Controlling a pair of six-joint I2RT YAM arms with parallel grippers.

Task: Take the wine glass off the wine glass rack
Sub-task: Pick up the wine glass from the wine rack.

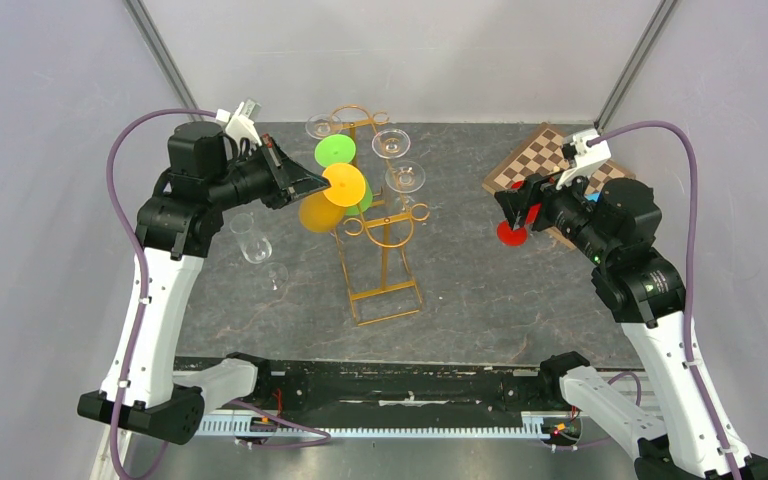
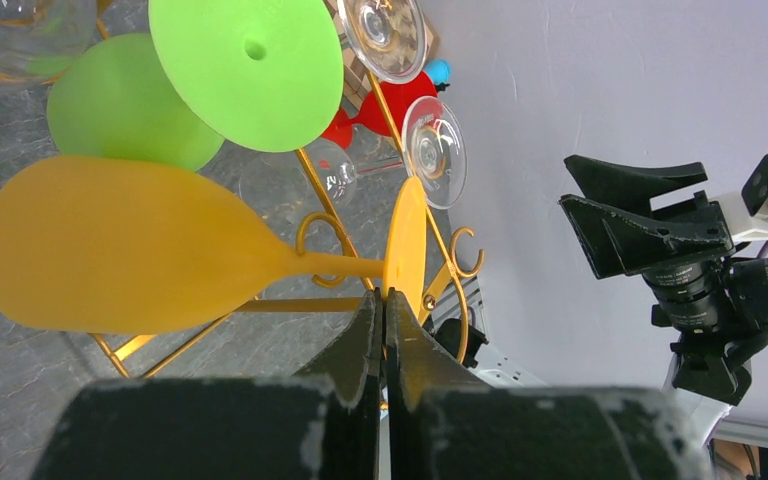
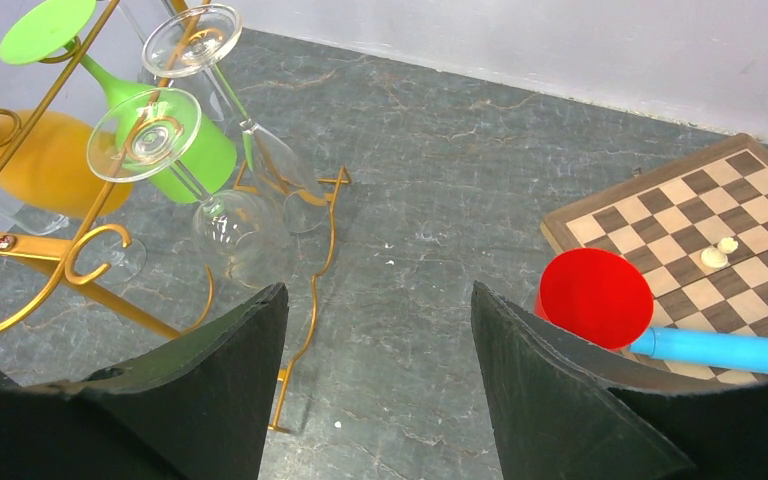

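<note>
The gold wire wine glass rack [image 1: 385, 270] stands mid-table. A yellow wine glass [image 2: 130, 250] hangs on it bowl-down, its stem running past a curled hook [image 2: 318, 232]. My left gripper [image 2: 385, 296] is shut on the rim of that glass's flat foot [image 2: 406, 245]; in the top view it sits at the rack's upper left [image 1: 322, 184]. A green glass [image 1: 334, 151] and three clear glasses [image 1: 391, 143] also hang on the rack. My right gripper [image 3: 380, 300] is open and empty, hovering right of the rack [image 1: 515, 205].
A clear glass [image 1: 250, 240] lies on the table left of the rack. A red glass [image 3: 595, 297] and a blue stem [image 3: 720, 350] rest by the chessboard [image 1: 545, 160] at the back right. Grey walls close in on both sides.
</note>
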